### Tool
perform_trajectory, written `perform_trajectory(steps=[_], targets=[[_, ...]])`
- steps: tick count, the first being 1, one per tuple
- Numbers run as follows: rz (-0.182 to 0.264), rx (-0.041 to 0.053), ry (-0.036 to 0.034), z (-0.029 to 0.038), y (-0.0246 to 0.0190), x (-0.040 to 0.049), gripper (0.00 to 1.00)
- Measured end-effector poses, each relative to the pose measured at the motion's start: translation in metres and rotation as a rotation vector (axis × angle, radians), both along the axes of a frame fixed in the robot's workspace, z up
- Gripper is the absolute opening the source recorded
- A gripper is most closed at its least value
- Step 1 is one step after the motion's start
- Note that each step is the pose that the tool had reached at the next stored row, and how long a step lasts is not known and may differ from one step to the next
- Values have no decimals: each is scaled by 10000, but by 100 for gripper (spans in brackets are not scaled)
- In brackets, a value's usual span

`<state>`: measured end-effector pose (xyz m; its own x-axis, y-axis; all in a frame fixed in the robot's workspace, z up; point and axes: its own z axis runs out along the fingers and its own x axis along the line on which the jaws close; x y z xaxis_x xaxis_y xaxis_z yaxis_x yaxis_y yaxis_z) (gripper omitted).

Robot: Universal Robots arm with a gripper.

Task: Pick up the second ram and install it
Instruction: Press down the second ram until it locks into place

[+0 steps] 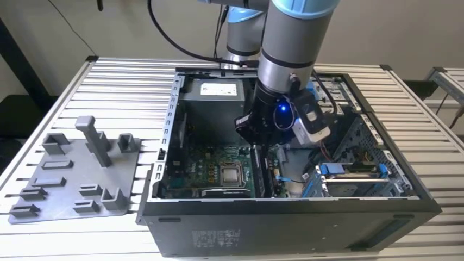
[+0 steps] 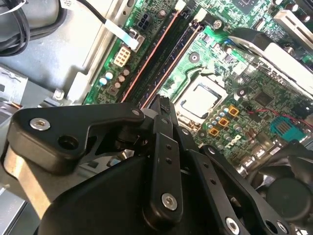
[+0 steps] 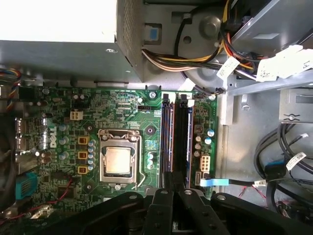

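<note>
Gripper (image 3: pixel 172 188) jaws closed over the motherboard (image 3: pixel 117 122); you count four RAM slots (image 3: pixel 176 134), one CPU socket (image 3: pixel 119 160).

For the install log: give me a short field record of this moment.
gripper: inside the PC case, low over the motherboard, at one end of the memory slots
memory slots: four, side by side, beside the processor socket
second ram: cannot tell whether held or seated
grey tray: on the table, at the exterior view's left of the case
</note>
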<state>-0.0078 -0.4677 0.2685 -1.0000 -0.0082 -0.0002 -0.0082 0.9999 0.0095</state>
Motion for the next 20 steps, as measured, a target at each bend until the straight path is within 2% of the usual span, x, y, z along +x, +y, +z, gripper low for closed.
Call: perform_trajectory(steps=[11, 13, 20], targets=[[46, 0, -1, 20, 0, 0, 11], [271, 1, -1, 20, 0, 0, 11], [1540, 0, -2, 21, 0, 0, 11]])
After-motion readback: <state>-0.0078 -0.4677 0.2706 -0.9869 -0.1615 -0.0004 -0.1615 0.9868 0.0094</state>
